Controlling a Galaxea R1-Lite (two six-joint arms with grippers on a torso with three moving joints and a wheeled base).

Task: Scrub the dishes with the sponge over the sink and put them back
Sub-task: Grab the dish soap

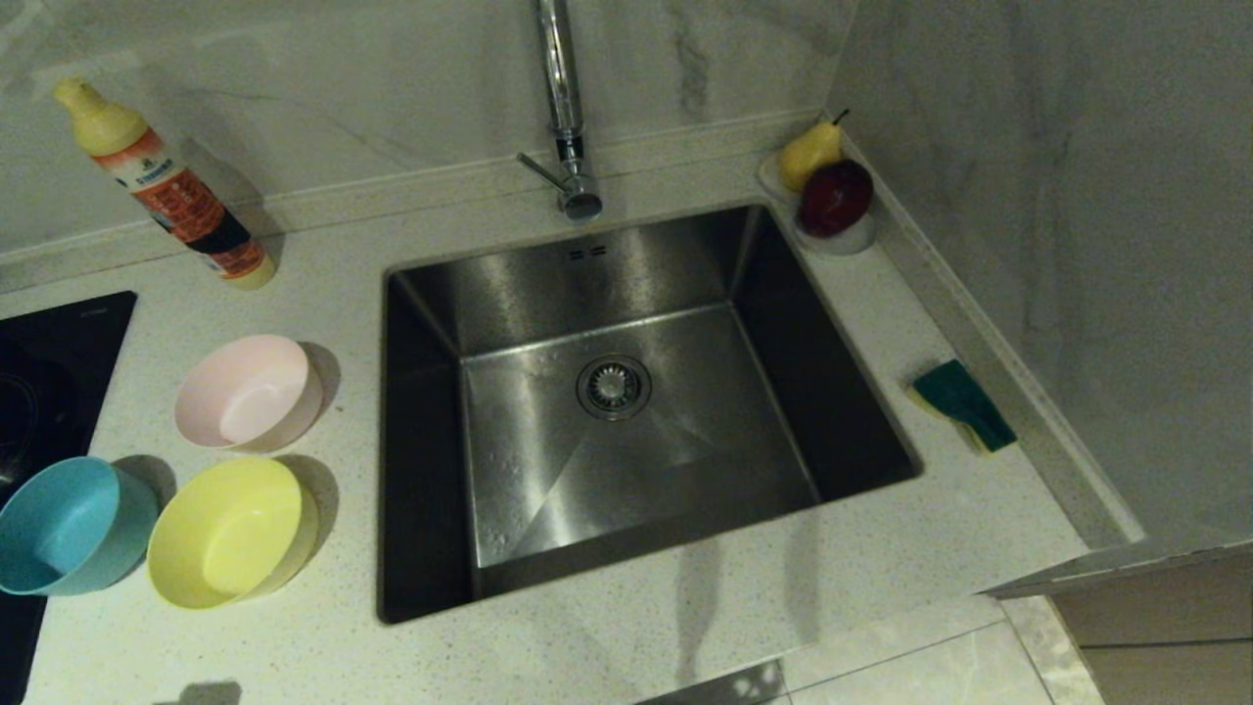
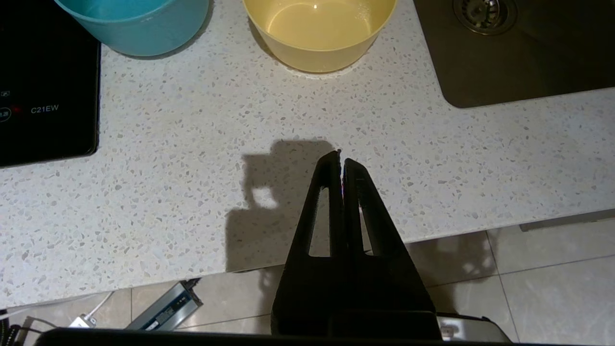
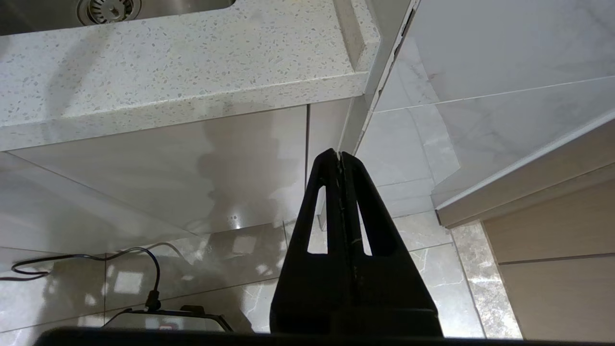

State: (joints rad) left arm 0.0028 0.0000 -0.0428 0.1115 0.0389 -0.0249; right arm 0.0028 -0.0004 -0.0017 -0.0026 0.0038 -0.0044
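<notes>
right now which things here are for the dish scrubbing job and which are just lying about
For the job:
pink bowl
yellow bowl
blue bowl
sponge, on the counter right of the sink
sink

Lying about:
bottle
pear and apple on a white dish
cooktop

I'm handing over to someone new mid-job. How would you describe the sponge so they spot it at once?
Start at the steel sink set into the speckled counter. On the strip of counter to its right, against the raised wall ledge, lies the sponge. It is a small flat pad, dark green over yellow foam, unlike the round fruit on the white dish further back.
</notes>
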